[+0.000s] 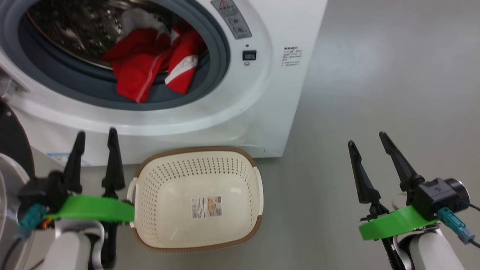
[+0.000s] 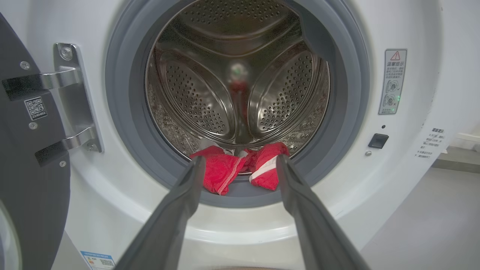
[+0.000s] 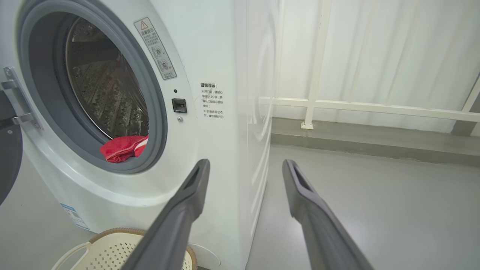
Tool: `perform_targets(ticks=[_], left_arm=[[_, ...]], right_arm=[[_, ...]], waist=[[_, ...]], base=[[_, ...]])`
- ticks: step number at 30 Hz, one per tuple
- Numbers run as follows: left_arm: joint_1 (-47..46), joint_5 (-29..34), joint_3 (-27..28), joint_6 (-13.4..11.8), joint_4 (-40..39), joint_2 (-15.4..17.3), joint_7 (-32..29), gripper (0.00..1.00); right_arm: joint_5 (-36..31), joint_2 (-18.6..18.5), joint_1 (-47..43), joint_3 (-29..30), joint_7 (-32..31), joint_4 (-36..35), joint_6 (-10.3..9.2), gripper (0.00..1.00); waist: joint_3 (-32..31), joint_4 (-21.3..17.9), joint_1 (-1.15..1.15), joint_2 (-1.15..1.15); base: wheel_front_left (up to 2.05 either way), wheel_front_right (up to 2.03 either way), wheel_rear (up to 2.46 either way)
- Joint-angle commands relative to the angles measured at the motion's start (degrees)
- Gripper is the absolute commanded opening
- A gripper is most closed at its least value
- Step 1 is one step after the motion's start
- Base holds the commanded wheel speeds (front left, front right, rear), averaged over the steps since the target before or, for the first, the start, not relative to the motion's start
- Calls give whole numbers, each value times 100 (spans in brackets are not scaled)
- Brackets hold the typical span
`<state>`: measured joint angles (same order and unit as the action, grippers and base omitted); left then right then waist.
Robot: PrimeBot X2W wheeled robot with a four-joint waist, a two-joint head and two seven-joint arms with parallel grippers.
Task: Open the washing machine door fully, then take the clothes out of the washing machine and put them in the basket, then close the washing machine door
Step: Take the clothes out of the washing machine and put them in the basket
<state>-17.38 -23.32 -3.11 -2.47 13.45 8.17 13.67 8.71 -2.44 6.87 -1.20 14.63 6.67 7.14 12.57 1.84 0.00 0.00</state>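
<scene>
Head view, nearest first. At lower left, left hand (image 1: 96,132): spread wide, holding nothing, just beside basket (image 1: 195,149) at its left handle. At lower right, right hand (image 1: 366,138): likewise spread and empty, well apart from basket, over bare floor (image 1: 375,75) off the washer's right side. Between the two, basket standing empty, close against washer (image 1: 262,105) front; contact not clear. Beyond, ahead of and above left hand: clothes (image 1: 150,67), heaped at the front of drum (image 1: 75,30), draped over grey ring (image 1: 219,56), red folds hanging across the lip. Door (image 1: 11,142) swung clear at far left.

Left wrist view: aimed square at clothes, heap framed between both fingers (image 2: 176,210), straight down their axis. Right wrist view: aimed past the washer's corner, clothes off to the left.

Judged from that: left hand nearer and lined up. Calls for a straight reach forward and up over the lip, then a close across the heap, which lies wider left-to-right than deep. Possible snag on ring.
</scene>
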Motion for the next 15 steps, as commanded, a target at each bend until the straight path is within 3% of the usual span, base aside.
perform_targets(ticks=[1, 15], left_arm=[[-268, -65, 193, 10, -72, 112, 0, 100], [-2298, -139, 61, 264, 1512, 188, -19, 100]], right_arm=[[-62, -43, 196, -177, 37, -172, 35, 100], [-92, -59, 705, -371, 37, -234, 35, 100]], waist=[[290, 45, 0, 0], [1032, -109, 0, 0]], base=[[0, 0, 0], [0, 0, 0]])
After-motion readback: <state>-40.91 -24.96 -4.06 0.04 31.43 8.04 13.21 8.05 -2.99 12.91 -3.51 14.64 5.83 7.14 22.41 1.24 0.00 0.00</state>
